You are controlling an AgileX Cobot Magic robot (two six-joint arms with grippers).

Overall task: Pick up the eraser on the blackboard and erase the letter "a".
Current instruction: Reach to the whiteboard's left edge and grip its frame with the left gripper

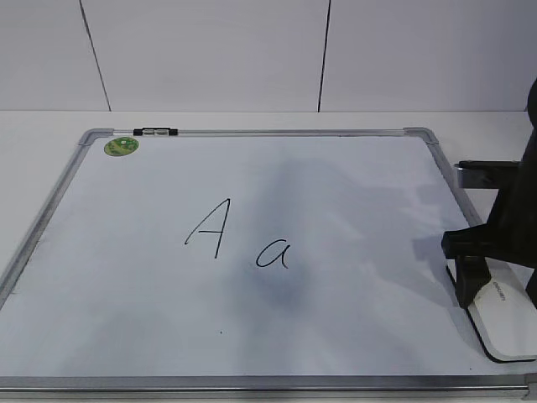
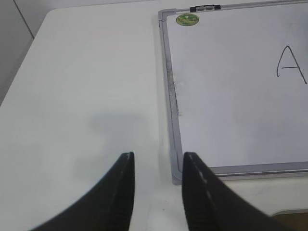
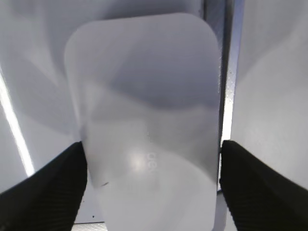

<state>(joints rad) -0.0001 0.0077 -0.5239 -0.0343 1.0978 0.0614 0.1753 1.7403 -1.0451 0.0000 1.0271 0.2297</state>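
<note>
Right gripper (image 3: pixel 150 159) stands spread wide, one finger at each long side of the white eraser (image 3: pixel 144 120), which lies flat on the blackboard (image 1: pixel 352 319) by its right frame; its long axis runs straight ahead of the gripper; its grey lettering is unreadable; well off to the gripper's left, capital "A" (image 1: pixel 210 227) and the letter "a" (image 1: pixel 274 253) are written.

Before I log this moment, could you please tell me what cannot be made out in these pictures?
- Exterior view: the right gripper hides one end of the eraser.
- Right wrist view: eraser lettering blurred, unreadable; finger contact with the eraser unclear.
- Left wrist view: the letter "a" is out of view.
</note>
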